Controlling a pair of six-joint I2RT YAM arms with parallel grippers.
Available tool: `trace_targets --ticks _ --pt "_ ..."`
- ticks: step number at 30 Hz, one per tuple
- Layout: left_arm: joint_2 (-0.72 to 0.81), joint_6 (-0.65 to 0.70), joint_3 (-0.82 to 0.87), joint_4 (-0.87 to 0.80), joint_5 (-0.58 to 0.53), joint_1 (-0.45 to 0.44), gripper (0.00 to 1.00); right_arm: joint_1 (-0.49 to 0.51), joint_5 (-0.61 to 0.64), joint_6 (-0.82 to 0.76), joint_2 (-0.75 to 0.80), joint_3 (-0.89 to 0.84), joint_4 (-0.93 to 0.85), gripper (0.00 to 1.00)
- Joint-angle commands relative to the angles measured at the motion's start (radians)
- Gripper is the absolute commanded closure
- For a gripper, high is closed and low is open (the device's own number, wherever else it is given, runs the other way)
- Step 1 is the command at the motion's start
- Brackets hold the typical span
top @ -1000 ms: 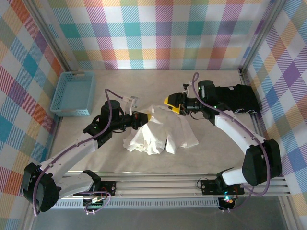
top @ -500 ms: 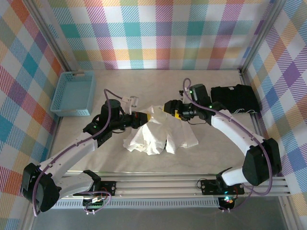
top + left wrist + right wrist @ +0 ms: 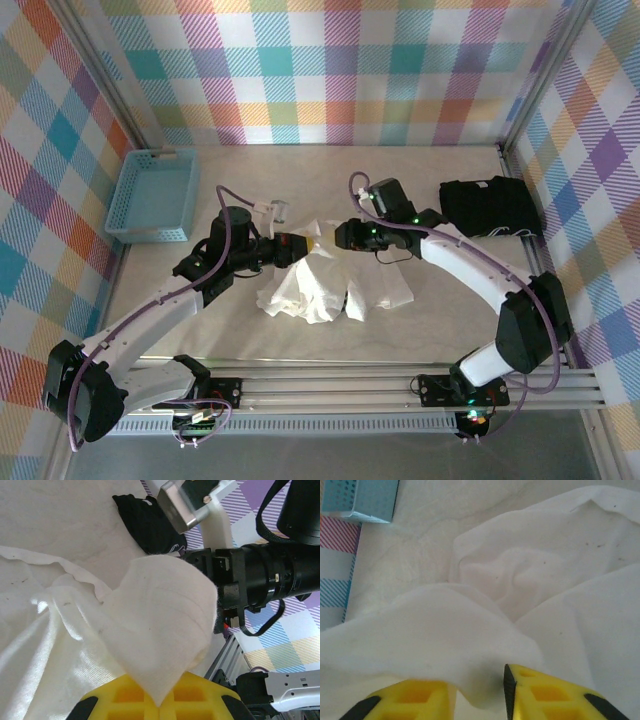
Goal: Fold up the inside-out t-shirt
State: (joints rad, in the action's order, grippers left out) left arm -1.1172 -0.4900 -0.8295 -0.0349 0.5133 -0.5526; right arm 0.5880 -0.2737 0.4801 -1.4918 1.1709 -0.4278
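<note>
Lying bunched and wrinkled near the middle of the table (image 3: 300,170), the inside-out t-shirt (image 3: 335,285) was a white heap whose near part spread toward the near edge, while one peak of its cloth was lifted toward the two grippers above its far side. The left gripper (image 3: 300,243) reached in from the left, and in the left wrist view its yellow fingers (image 3: 125,700) were pressed together on a rounded fold of the t-shirt (image 3: 160,630) that rose up between them, the rest of the slightly shiny fabric falling away to the left. The right gripper (image 3: 338,237) came in from the right and stood just beside the left one, the two nearly tip to tip over the raised cloth. In the right wrist view the right gripper (image 3: 477,692) had its yellow fingers (image 3: 545,695) a little apart with a fold of the t-shirt (image 3: 470,645) dipping into the gap and filling it; whether the pads were already pressing on that fold could not be told. A blue basket (image 3: 155,195) sat by the left edge of the table toward the far left corner, well apart from the shirt, and its corner showed in the right wrist view (image 3: 360,497). A black folded garment (image 3: 490,205) lay by the right edge, also well apart from the shirt, and appeared behind the raised fold in the left wrist view (image 3: 150,525).
</note>
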Motion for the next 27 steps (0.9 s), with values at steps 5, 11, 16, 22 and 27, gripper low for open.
trace_targets --ticks 5,11,16,22,27 --pt "0.035 0.029 0.0 -0.023 -0.043 0.035 1.0 -0.024 -0.071 -0.185 0.14 -0.003 0.032 0.97" --pt "0.043 0.07 0.024 -0.037 -0.103 0.053 1.0 -0.098 -0.336 -0.232 0.241 -0.047 0.05 1.0" --pt "0.061 0.124 0.056 -0.043 -0.155 0.052 0.98 -0.138 -0.503 -0.2 0.262 -0.056 0.108 1.0" --pt "0.101 0.17 0.077 -0.124 -0.266 0.052 0.75 -0.145 -0.587 -0.102 0.219 -0.056 0.201 1.0" --pt "0.131 0.184 0.082 -0.157 -0.254 0.049 0.57 -0.143 -0.6 -0.018 0.166 -0.065 0.27 1.0"
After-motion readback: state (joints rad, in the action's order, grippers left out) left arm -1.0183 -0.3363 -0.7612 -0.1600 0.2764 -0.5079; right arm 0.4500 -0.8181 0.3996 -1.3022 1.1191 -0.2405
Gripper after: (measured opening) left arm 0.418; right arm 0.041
